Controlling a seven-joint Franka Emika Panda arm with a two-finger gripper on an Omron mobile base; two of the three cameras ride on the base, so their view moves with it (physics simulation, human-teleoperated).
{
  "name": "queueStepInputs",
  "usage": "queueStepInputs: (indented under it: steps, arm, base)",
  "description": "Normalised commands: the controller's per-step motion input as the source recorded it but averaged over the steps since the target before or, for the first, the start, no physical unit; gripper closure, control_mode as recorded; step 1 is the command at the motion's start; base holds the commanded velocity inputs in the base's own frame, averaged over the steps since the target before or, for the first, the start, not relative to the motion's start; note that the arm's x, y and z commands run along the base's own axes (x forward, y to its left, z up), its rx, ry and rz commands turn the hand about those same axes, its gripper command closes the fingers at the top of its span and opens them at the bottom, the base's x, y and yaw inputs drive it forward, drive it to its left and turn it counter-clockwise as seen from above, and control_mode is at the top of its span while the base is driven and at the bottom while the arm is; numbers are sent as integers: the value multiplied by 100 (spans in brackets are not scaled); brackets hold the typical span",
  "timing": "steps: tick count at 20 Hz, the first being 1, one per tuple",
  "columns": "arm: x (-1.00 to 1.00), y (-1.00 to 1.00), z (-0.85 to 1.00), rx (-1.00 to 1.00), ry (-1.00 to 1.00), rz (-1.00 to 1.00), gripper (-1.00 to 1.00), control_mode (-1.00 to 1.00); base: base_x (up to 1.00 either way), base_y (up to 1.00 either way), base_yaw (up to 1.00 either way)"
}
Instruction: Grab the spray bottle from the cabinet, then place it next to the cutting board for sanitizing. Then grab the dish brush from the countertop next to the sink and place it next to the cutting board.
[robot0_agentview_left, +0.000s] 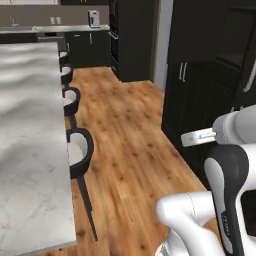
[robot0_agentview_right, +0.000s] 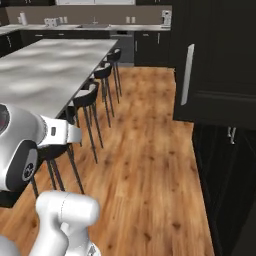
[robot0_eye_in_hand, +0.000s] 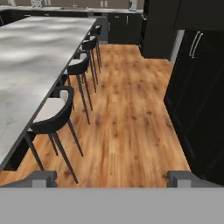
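Note:
The tall dark cabinet (robot0_agentview_left: 200, 95) with slim silver bar handles stands on the right, across a wooden floor; it is also in the right base view (robot0_agentview_right: 220, 60) and the hand view (robot0_eye_in_hand: 197, 87). Its doors look closed. The long white-grey marble countertop (robot0_agentview_left: 30, 125) runs along the left (robot0_agentview_right: 50, 65) (robot0_eye_in_hand: 30, 57). My gripper (robot0_eye_in_hand: 113, 178) is open and holds nothing, its fingertips (robot0_eye_in_hand: 41, 178) wide apart, facing down the aisle above the floor. The spray bottle, cutting board and dish brush are out of view; the sink is on the far back counter.
A row of black bar stools (robot0_agentview_left: 80, 150) (robot0_agentview_right: 92, 97) (robot0_eye_in_hand: 57, 113) lines the counter's edge and juts into the aisle. The wooden floor (robot0_eye_in_hand: 131, 105) between stools and cabinets is open. A back counter (robot0_agentview_left: 55, 27) with dark lower cabinets closes the far end.

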Motion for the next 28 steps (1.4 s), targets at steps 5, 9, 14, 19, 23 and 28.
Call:
queueStepInputs:
  steps: [5,9,14,19,23,28]
  arm:
    - [0,0,0,0,0,0,-100,100]
    - [0,0,0,0,0,0,-100,100]
    - [0,0,0,0,0,0,-100,100]
    - [0,0,0,0,0,0,-100,100]
    - [0,0,0,0,0,0,-100,100]
    - [0,0,0,0,0,0,-100,100]
  base:
    - [99,-1,16]
    - [93,-54,11]
    - [96,-63,7]
    - [100,-6,0]
    - [100,-5,0]
    - [74,-38,-12]
